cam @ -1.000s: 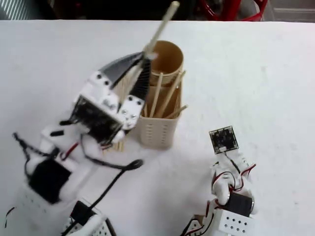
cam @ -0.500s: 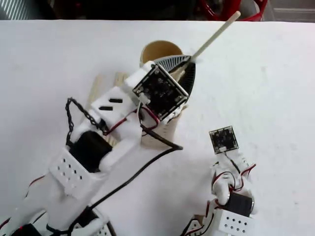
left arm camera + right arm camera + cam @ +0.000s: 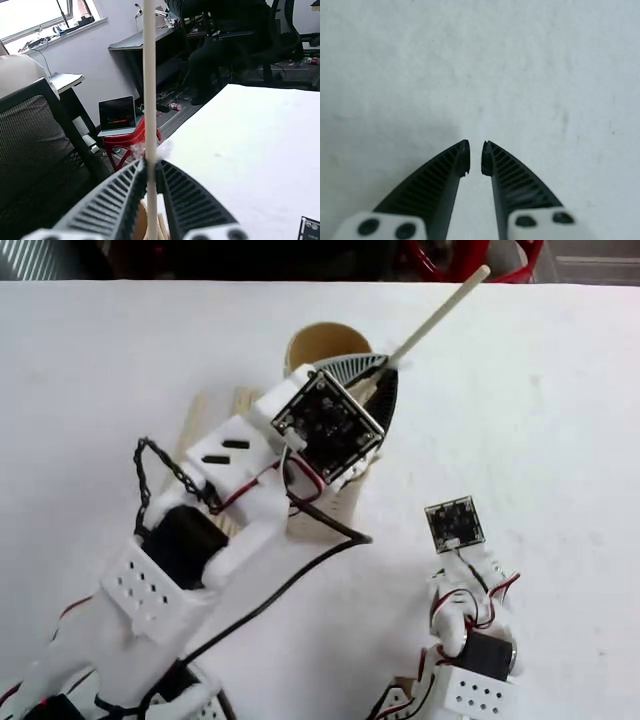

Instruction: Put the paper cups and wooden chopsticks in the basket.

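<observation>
High view: my left claw (image 3: 383, 368) hangs over the basket (image 3: 318, 518), which stands around the middle of the tabletop (image 3: 540, 390). It is clamped on one wooden chopstick (image 3: 440, 308), whose free end slants up toward the far right corner. A paper cup (image 3: 322, 340) stands at the basket's far end, just beyond my left arm (image 3: 180, 550). Pale wooden sticks (image 3: 208, 410) lie flat on the tabletop just beside the basket, on the side toward the left edge, partly under that arm. My right arm (image 3: 470, 650) sits by the near edge, apart from the basket.

Left wrist view: the jaws of my left claw (image 3: 150, 166) press on the chopstick (image 3: 149, 75), which runs straight out from between them. The pale tabletop (image 3: 260, 150) lies beyond.

Right wrist view: my right claw (image 3: 474, 159) holds nothing. Its jaws are a small crack apart, with the tips pointing at bare tabletop (image 3: 520, 60).
</observation>
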Controlling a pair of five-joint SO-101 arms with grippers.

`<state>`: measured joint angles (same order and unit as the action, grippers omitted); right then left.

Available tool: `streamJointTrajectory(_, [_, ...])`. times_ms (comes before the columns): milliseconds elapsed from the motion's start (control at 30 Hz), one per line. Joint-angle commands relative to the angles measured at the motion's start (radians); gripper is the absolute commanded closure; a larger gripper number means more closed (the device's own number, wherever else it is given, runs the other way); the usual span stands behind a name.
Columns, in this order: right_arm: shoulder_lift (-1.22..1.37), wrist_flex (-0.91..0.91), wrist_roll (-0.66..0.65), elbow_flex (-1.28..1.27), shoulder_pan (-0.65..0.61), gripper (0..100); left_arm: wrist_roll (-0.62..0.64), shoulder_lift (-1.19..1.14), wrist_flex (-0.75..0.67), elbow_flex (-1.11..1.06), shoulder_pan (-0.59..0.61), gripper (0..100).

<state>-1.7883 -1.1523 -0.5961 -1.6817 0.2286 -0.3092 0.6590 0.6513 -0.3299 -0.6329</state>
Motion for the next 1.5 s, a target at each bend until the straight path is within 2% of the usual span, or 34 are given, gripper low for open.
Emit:
streamJointTrajectory(0, [-0.005, -0.004, -0.005, -0.009, 0.004, 94.2, -0.002, 0.005, 0.0, 0.054, 0.033, 95])
streamJointTrajectory(400, [-0.005, -0.004, -0.005, -0.009, 0.004, 94.2, -0.002, 0.005, 0.0, 0.054, 0.047, 95])
streamJointTrajectory(567, [-0.005, -0.004, -0.005, -0.009, 0.004, 94.2, -0.003, 0.005, 0.002, 0.052, 0.047, 90])
streamJointTrajectory(833, [-0.005, -0.004, -0.005, -0.009, 0.004, 94.2, -0.005, 0.007, 0.017, 0.052, 0.048, 91])
streamJointTrajectory(900, [-0.005, -0.004, -0.005, -0.009, 0.004, 94.2, -0.002, 0.007, 0.041, 0.057, 0.079, 92])
streamJointTrajectory(1000, [-0.005, -0.004, -0.005, -0.009, 0.004, 94.2, -0.002, 0.015, 0.11, 0.061, 0.202, 96])
streamJointTrajectory(1200, [-0.005, -0.004, -0.005, -0.009, 0.004, 94.2, -0.003, 0.082, 0.193, 0.023, 0.596, 95])
streamJointTrajectory(1333, [-0.005, -0.004, -0.005, -0.009, 0.004, 94.2, -0.011, 0.111, 0.236, -0.114, 0.829, 95])
streamJointTrajectory(1467, [-0.005, -0.004, -0.005, -0.009, 0.004, 94.2, -0.014, 0.134, 0.218, -0.293, 0.989, 95])
